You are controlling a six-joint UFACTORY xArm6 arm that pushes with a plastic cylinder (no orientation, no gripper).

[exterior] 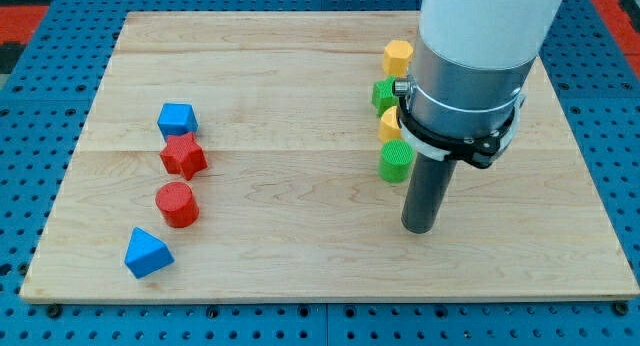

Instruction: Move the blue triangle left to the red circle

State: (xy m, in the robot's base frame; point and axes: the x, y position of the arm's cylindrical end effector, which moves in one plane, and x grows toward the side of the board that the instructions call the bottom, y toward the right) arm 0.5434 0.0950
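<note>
The blue triangle (147, 253) lies near the view's bottom left of the wooden board (300, 256). The red circle (177, 204) stands just above and right of it, a small gap between them. My tip (418, 229) rests on the board at the view's right of centre, far to the right of both blocks. Nothing touches my tip.
A red star (183, 156) and a blue block (177, 119) stand above the red circle. By the rod are a green circle (396, 161), a yellow block (390, 124), a green block (384, 93) and a yellow hexagon (397, 57). The arm's wide body hides part of this group.
</note>
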